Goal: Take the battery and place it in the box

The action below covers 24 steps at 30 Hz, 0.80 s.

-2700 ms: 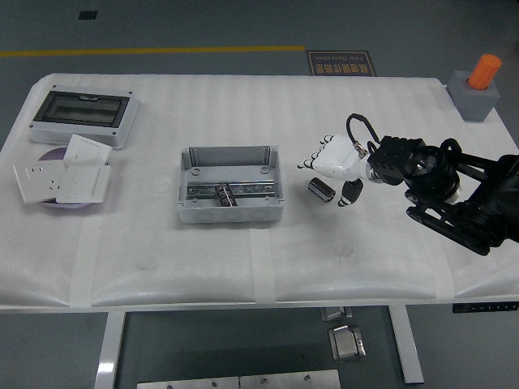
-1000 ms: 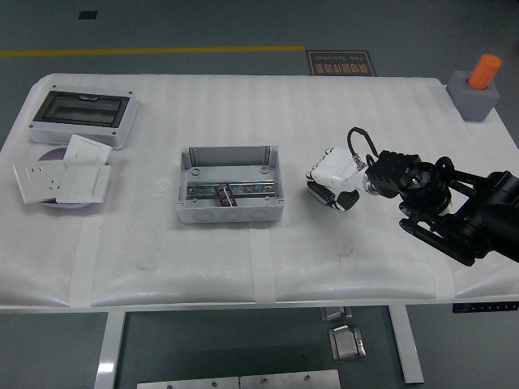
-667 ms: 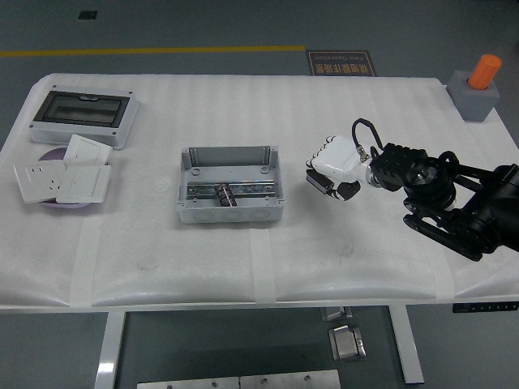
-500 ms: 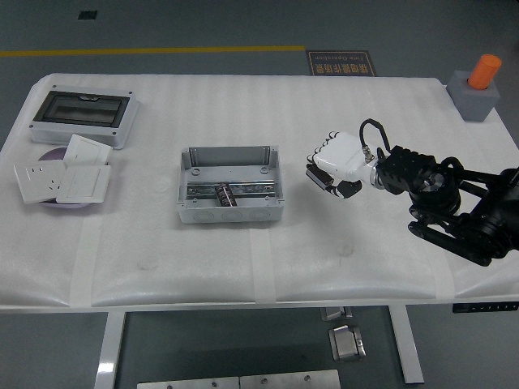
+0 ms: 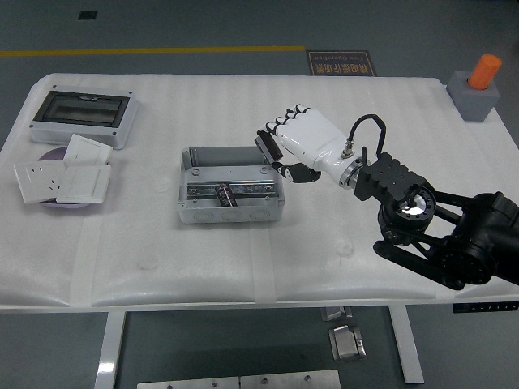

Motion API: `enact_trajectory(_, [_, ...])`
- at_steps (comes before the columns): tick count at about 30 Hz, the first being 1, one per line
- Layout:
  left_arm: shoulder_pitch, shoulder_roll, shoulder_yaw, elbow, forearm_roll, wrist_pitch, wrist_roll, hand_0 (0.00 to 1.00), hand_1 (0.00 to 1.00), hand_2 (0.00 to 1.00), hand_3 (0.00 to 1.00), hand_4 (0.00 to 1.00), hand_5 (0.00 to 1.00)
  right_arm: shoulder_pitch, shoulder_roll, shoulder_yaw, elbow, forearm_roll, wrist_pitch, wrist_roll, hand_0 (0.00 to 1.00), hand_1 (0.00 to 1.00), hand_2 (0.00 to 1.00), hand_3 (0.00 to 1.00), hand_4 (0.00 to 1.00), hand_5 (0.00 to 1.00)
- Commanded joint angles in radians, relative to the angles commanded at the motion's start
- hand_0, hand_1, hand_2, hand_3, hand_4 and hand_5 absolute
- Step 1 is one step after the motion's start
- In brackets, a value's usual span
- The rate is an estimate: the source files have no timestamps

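Observation:
A grey open box (image 5: pixel 197 212) stands at the table's middle, with one dark battery (image 5: pixel 225 194) lying inside on its metal rail. My right hand (image 5: pixel 281 151), white with a black arm, is shut on a second dark battery (image 5: pixel 265 147). It holds the battery in the air above the box's far right corner. The left arm is out of view.
A grey enclosure with a dark window (image 5: pixel 81 116) lies at the far left. White socket plates (image 5: pixel 61 178) sit stacked on a purple plate in front of it. A grey block with an orange cylinder (image 5: pixel 478 86) stands at the far right corner.
My right hand closed on the battery lying right of the box, lifted it off the table and carried it left to the box's far right corner.

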Motion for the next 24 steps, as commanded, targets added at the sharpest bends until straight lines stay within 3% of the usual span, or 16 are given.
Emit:
enact_trajectory(6, [0.000, -0.001, -0.005, 0.000, 0.003, -0.002, 0.003, 0.613, 0.660, 0.472, 0.560, 0.457, 0.528, -0.031, 0.068, 0.039, -0.051, 0.124, -0.022, 0.043, 0.834, 0.696, 0.732, 0.713, 0.574, 0.161])
enact_trajectory(16, [-0.001, -0.003, -0.025, 0.000, 0.020, -0.005, 0.009, 0.613, 0.661, 0.472, 0.560, 0.457, 0.526, -0.037, 0.091, 0.025, -0.120, 0.197, 0.022, 0.052, 0.836, 0.695, 0.732, 0.719, 0.600, 0.173])
enact_trajectory(17, [-0.001, -0.003, -0.026, 0.000, 0.021, -0.005, 0.010, 0.613, 0.661, 0.472, 0.559, 0.457, 0.526, -0.037, 0.092, 0.024, -0.122, 0.196, 0.023, 0.051, 0.976, 0.831, 0.871, 0.943, 0.958, 0.442])
enact_trajectory(22, [-0.001, -0.002, -0.025, 0.000, 0.021, -0.006, 0.010, 0.613, 0.661, 0.472, 0.559, 0.457, 0.526, -0.038, 0.097, 0.018, -0.129, 0.198, 0.026, 0.049, 0.976, 0.831, 0.871, 0.943, 0.958, 0.442])
enact_trajectory(23, [-0.001, -0.002, -0.024, 0.000, 0.020, -0.006, 0.009, 0.613, 0.661, 0.472, 0.559, 0.458, 0.526, -0.039, 0.098, 0.017, -0.131, 0.199, 0.024, 0.049, 0.998, 0.904, 0.944, 0.998, 0.998, 0.497])
enact_trajectory(24, [-0.001, -0.002, -0.023, 0.000, 0.019, -0.006, 0.009, 0.613, 0.661, 0.472, 0.559, 0.458, 0.526, -0.039, 0.099, 0.016, -0.132, 0.199, 0.024, 0.049, 0.998, 0.904, 0.944, 0.998, 0.998, 0.497])
